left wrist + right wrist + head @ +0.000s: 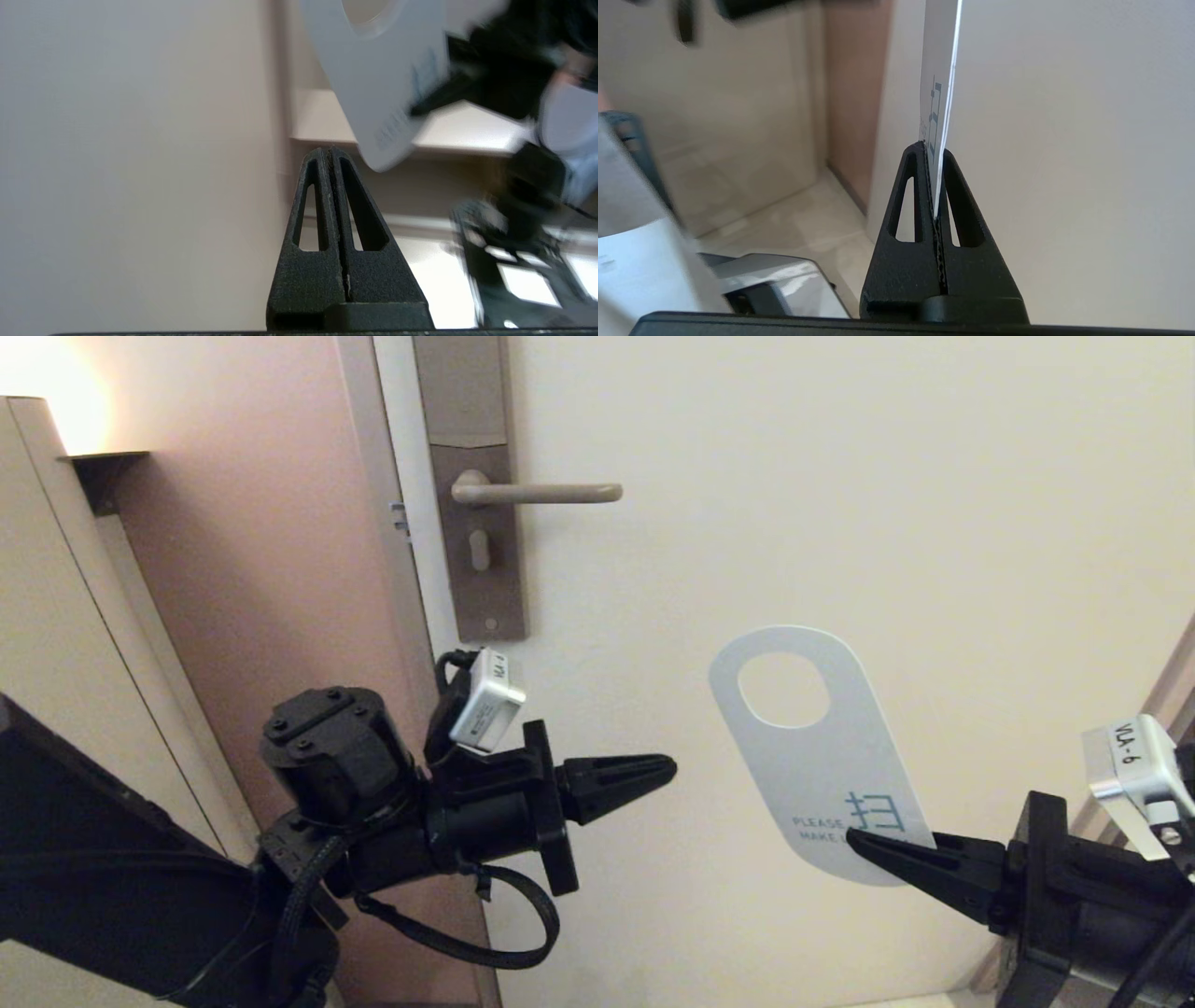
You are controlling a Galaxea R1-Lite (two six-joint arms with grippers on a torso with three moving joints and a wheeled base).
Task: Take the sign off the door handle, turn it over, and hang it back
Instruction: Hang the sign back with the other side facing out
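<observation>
Sign [822, 756] off handle [541, 493], held at 4 o'clock of it, white face out. Right claw [864, 845] pinching lower end. Left claw [665, 770] pressed together, empty, beside sign. Card judged light, thin, slippery; regrip solid end opposite hole.

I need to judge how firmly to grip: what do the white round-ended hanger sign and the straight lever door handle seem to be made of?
White hanger sign: likely thin plastic or coated card, matte; it stays flat and shows a thin edge in the right gripper. Straight lever door handle: apparently metal, matte beige-grey with a soft sheen.
</observation>
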